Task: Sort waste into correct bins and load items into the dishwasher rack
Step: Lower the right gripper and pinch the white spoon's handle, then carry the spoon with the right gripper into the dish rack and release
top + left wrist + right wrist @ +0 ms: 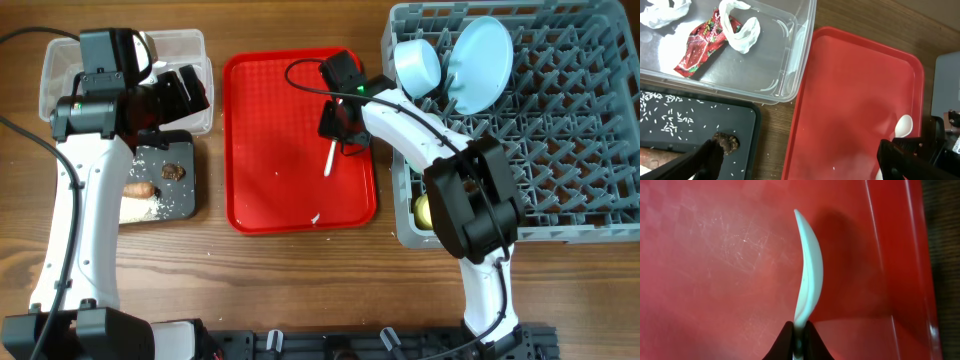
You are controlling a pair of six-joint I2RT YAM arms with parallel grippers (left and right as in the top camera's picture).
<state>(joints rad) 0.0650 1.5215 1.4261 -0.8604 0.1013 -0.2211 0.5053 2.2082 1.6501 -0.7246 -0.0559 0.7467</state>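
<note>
Your right end effector [799, 339] was clamped on the white spoon [807, 275], pinching it at one end. The rest of the spoon stuck out edge-on over the red tray [270, 140], near the tray's rack-side rim. From the wrist view I couldn't tell whether the far tip was touching the tray or just clear of it.

That was a very thin bite, so I'd have treated the spoon as likely to pivot. A slow, straight lift made sense before any sideways travel, with enough height to clear the tray lip and the wall of the dishwasher rack [570, 130].

The rack's far left corner was crowded: the pale blue cup [418, 65] and the blue plate [480, 62] stood close together there. You'd have done better picking a free cell well apart from both. Lower the spoon into the grid, and let go only once the rack was carrying it.

Your left end effector [801, 152] hung wide open and empty over the clear bin, near its corner by the red tray. The bin [790, 60] had the red wrapper [700, 42] inside. Best to keep that arm parked there, out of the right arm's path.
</note>
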